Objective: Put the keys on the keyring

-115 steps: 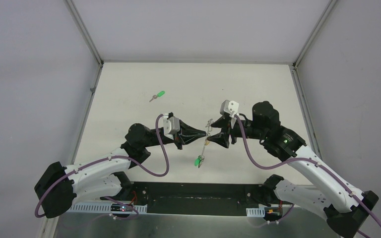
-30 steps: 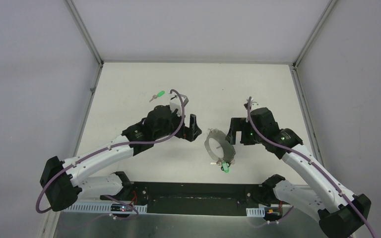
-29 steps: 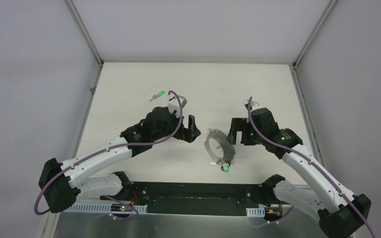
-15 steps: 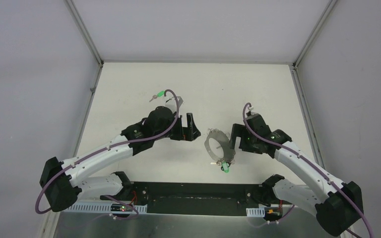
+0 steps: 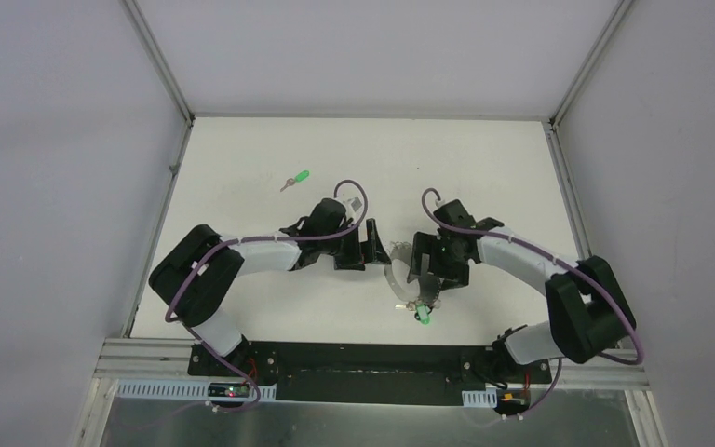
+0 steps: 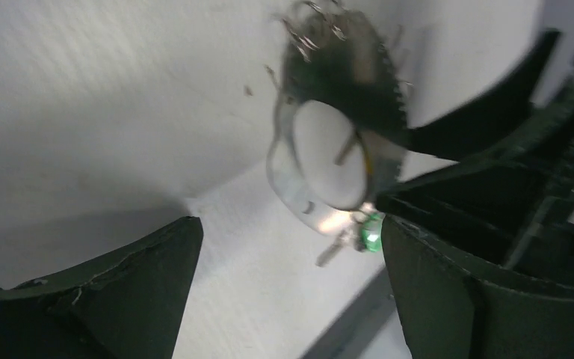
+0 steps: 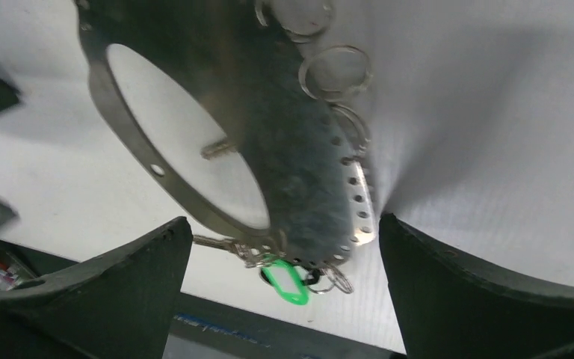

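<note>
The keyring [image 5: 390, 277] is a grey metal loop lying flat on the white table between my two grippers. A green tag [image 5: 422, 318] and small split rings hang at its near end. A loose key with a green head [image 5: 295, 179] lies far back on the left. My left gripper [image 5: 365, 250] hovers open just left of the loop, holding nothing. My right gripper [image 5: 431, 270] is open over the loop's right side. The left wrist view shows the keyring [image 6: 321, 142] ahead of the open left gripper [image 6: 290, 221]. The right wrist view shows the keyring [image 7: 194, 206] and green tag [image 7: 284, 283] between the spread fingers of the right gripper [image 7: 284, 224].
The black mounting rail [image 5: 363, 358] runs along the table's near edge. Grey enclosure walls with metal corner posts [image 5: 158, 65] close in the left, right and back.
The keyring, held up between both grippers earlier, now lies on the table. In the last second both arms folded in, bringing the open grippers close to the loop.
</note>
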